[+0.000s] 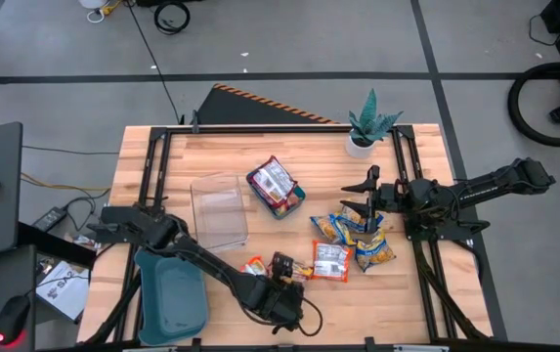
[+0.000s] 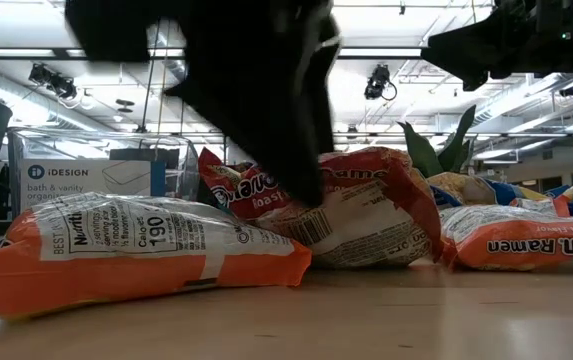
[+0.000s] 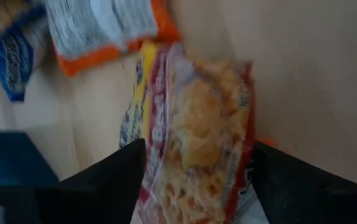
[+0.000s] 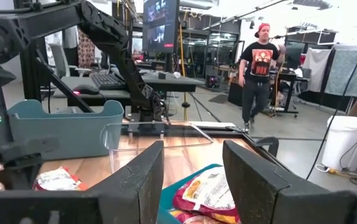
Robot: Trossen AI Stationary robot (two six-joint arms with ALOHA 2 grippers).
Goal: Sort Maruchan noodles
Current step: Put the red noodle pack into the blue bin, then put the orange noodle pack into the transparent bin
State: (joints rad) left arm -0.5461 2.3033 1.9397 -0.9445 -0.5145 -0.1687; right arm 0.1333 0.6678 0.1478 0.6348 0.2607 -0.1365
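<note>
My left gripper point(image 1: 284, 282) stands near the table's near edge, open above a red-and-white noodle packet point(image 3: 197, 130). An orange packet point(image 1: 255, 265) lies to its left and an orange-and-white one point(image 1: 330, 260) to its right. Several yellow-and-blue packets point(image 1: 358, 235) lie in a heap further right. My right gripper point(image 1: 368, 194) hovers open above that heap, touching nothing; its wrist view point(image 4: 194, 165) looks across the table. Red packets point(image 1: 272, 181) lie in a small teal tray point(image 1: 299, 199). My left gripper is closing above the red-and-white packet across its width, one finger point(image 3: 113, 177) toward each long side point(image 3: 159, 155). The fingers come from above, pointing down point(image 2: 286, 130). The packet lies below them, and its lower part point(image 2: 366, 250) sits on the table.
A clear plastic container point(image 1: 219, 210) stands mid-table, with a large teal bin point(image 1: 172, 293) at the near left corner. A potted plant point(image 1: 367, 127) is at the far edge. Beyond the table a person point(image 4: 259, 68) walks in the room.
</note>
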